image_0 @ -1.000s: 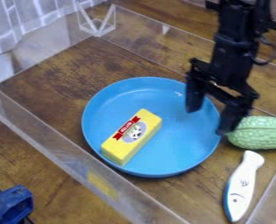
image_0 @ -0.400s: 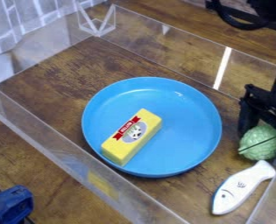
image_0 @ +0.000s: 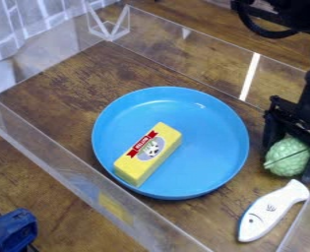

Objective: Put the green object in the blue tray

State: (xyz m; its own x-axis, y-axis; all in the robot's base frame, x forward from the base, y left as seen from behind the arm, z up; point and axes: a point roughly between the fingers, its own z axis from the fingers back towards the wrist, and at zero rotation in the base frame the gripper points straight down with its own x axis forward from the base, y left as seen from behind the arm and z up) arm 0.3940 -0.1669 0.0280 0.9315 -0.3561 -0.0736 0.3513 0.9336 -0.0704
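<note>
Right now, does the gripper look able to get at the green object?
Probably yes: the open gripper is already over the green object, and the white-and-blue toy lies beside, not on top.

Right edge of the view cuts off the robot arm (image_0: 282, 49); only its dark lower part is shown, upper part is out of pic. The claw (image_0: 291, 128) is dark and blurry, so its exact outline is hard to tell. It covers a part of the green veg (image_0: 286, 156), esp. the upper side, so full shape of this toy cannot be seen. Blue thing (image_0: 10, 229) in the bottom L corner is cut by the L edge, and what it is I can't tell. Small print on the red label (image_0: 147, 141) of the yellow block (image_0: 146, 158) is too small to read. The worktop (image_0: 65, 87) also goes out of the pic, so its full extent is not known.
</note>
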